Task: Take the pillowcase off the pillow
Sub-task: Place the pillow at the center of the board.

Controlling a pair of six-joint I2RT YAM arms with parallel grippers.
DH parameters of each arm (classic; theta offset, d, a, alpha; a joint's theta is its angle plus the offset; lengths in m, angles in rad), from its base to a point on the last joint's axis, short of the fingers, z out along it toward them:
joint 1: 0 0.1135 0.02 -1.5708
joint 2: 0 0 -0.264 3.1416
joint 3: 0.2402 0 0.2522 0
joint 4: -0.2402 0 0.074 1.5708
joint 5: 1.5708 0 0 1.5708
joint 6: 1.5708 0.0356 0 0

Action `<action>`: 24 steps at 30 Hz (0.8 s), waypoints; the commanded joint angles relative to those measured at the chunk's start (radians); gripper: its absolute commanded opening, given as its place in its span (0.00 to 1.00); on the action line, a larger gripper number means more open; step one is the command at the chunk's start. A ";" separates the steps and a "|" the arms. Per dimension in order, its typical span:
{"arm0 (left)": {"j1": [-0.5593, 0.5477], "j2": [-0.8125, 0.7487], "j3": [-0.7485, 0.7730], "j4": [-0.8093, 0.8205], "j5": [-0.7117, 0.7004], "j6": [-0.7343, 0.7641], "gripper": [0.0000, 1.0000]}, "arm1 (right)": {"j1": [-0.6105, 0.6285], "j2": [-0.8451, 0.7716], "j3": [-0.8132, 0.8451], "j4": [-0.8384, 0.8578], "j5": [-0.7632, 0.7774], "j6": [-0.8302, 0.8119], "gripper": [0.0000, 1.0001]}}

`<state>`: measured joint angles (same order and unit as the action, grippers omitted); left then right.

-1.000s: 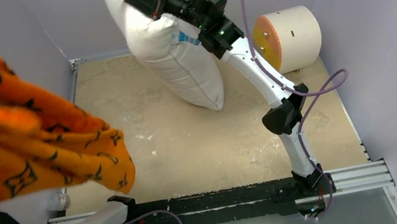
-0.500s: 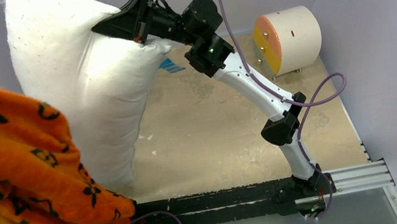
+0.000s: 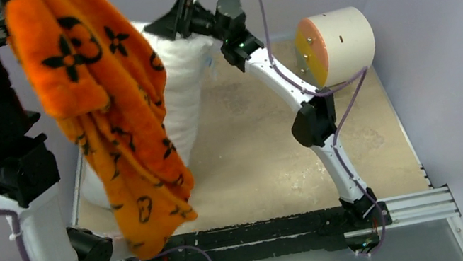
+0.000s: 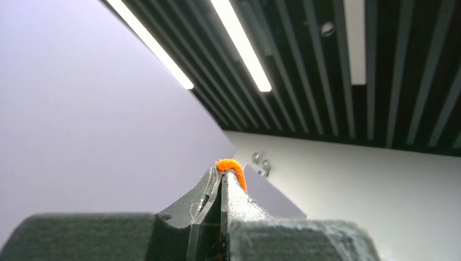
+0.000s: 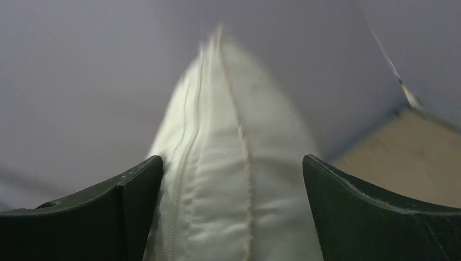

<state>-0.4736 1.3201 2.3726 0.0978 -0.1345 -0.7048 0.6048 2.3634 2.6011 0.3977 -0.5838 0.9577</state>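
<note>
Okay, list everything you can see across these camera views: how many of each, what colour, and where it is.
pillowcase: one, orange with black motifs, hanging over the table's left side
pillow: one, white, partly behind the pillowcase at the left rear
cylinder: one, white with an orange face, on its side at the far right
table: one, beige top, between lilac walls
rail: one, black, along the near edge
cables: at least two, purple, along the arms
left gripper: one, black, raised high, shut on a pinch of the pillowcase
right gripper: one, black, open, the pillow's seamed edge between its fingers
</note>
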 commanded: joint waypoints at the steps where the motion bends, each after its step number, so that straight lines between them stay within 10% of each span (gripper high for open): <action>1: -0.005 0.040 -0.011 -0.002 0.045 0.022 0.00 | -0.055 -0.092 -0.282 -0.189 0.036 -0.179 0.99; 10: -0.005 0.031 -0.124 0.045 0.050 0.049 0.00 | -0.128 -0.432 -0.920 -0.245 0.766 -0.347 0.99; 18: -0.005 0.033 -0.132 -0.005 0.028 0.073 0.00 | -0.048 -0.388 -1.011 -0.369 0.827 -0.288 0.99; 24: -0.005 0.001 -0.204 0.003 0.022 0.114 0.00 | 0.062 -0.668 -1.411 -0.272 1.064 -0.112 0.99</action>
<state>-0.4736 1.3617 2.1941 0.0326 -0.1081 -0.6327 0.6216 1.9083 1.4162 0.0780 0.2951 0.7124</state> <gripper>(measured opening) 0.009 0.987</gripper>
